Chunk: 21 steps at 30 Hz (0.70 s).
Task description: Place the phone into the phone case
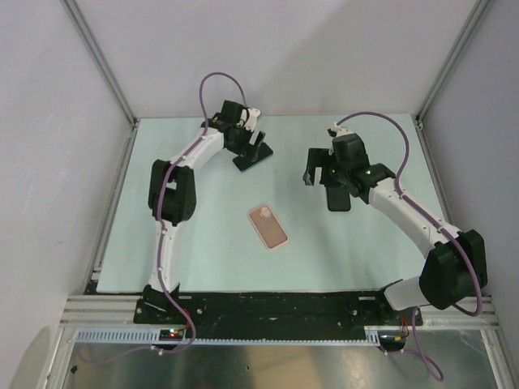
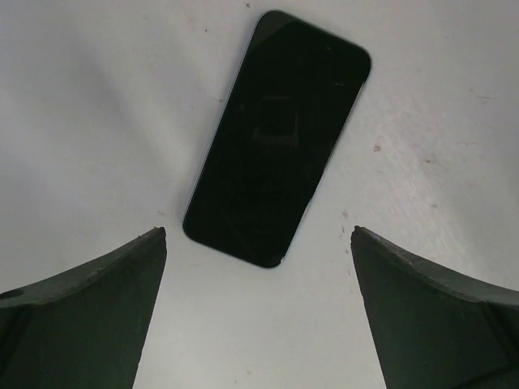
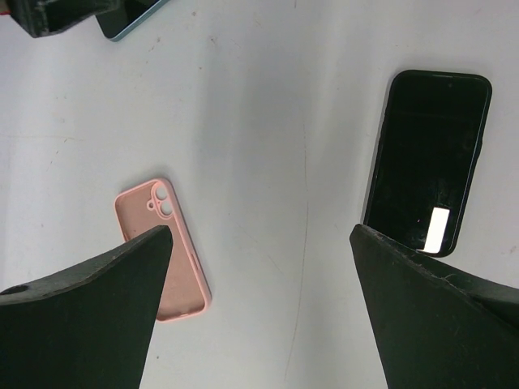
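Salmon-pink shell: the phone case [image 1: 268, 226], flat and slanted near the middle of the table [image 1: 203, 243], touched by nothing, well apart from both grippers.
Case, right wrist view: two round camera cut-outs at the far end; left edge partly hidden behind one dark finger [image 3: 89, 308]; outside the left wrist view's frame.
Left phone [image 2: 276, 138]: black slab lying flat on the far side of the table, beyond the case; whole glossy face, tilted, in the left wrist view; only partly seen from the top, under the gripper.
Right phone [image 3: 428, 162]: black slab to the right of the case, flat; bright reflected patch near its near end in the right wrist view; half covered by the arm from the top.
Left gripper [image 2: 258, 233]: spread wide, holding nothing, above the near end of the left phone; fingers on either side, clear of it.
Right gripper [image 3: 259, 231]: spread wide, empty, over bare table between the case and the right phone.
Height above the table: cannot tell for the left gripper; right gripper clearly higher than the left.
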Each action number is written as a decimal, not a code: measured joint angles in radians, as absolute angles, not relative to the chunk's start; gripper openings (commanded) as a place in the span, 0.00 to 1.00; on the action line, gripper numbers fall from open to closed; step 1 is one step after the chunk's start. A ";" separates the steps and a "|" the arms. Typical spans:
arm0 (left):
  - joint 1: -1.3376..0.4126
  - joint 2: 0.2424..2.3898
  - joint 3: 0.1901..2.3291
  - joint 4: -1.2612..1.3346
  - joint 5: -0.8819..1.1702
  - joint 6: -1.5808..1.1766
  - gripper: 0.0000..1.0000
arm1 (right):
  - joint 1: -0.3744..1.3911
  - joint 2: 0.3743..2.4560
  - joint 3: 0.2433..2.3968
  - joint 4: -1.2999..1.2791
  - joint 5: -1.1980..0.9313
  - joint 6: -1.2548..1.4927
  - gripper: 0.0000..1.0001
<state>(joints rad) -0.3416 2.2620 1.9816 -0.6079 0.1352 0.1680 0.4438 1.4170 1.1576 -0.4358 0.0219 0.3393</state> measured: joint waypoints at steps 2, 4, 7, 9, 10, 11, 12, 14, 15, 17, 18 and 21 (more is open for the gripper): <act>-0.341 2.311 2.022 -0.632 0.130 0.166 1.00 | 0.441 1.417 1.158 -0.436 0.022 0.339 0.98; -0.340 2.341 2.047 -0.649 0.119 0.162 1.00 | 0.437 1.417 1.158 -0.436 0.022 0.339 0.99; -0.340 2.379 2.083 -0.682 0.101 0.155 1.00 | 0.432 1.417 1.157 -0.436 0.022 0.339 0.98; -0.340 2.399 2.109 -0.700 0.092 0.148 1.00 | 0.430 1.417 1.156 -0.435 0.022 0.339 0.98; -0.340 2.406 2.118 -0.707 0.089 0.145 1.00 | 0.428 1.417 1.155 -0.436 0.022 0.339 0.98; -0.340 2.415 2.130 -0.718 0.088 0.139 1.00 | 0.427 1.417 1.154 -0.436 0.022 0.339 0.98; -0.340 2.421 2.141 -0.728 0.086 0.134 1.00 | 0.425 1.417 1.153 -0.436 0.022 0.339 0.99; -0.340 2.430 2.160 -0.746 0.086 0.128 1.00 | 0.421 1.417 1.152 -0.436 0.022 0.339 0.98; -0.340 2.436 2.172 -0.756 0.086 0.123 1.00 | 0.420 1.417 1.152 -0.436 0.022 0.339 0.98; -0.340 2.444 2.192 -0.770 0.085 0.112 0.99 | 0.416 1.417 1.152 -0.435 0.022 0.339 0.98; -0.340 2.449 2.201 -0.777 0.085 0.106 0.99 | 0.414 1.417 1.152 -0.436 0.022 0.339 0.98; -0.338 2.458 2.209 -0.785 0.088 0.088 0.90 | 0.410 1.413 1.152 -0.436 0.022 0.339 0.99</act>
<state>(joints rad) -0.3382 2.4577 2.2093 -0.7853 0.0879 0.0875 0.4099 1.4132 1.1519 -0.4358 0.0216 0.3393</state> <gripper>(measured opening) 0.980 0.985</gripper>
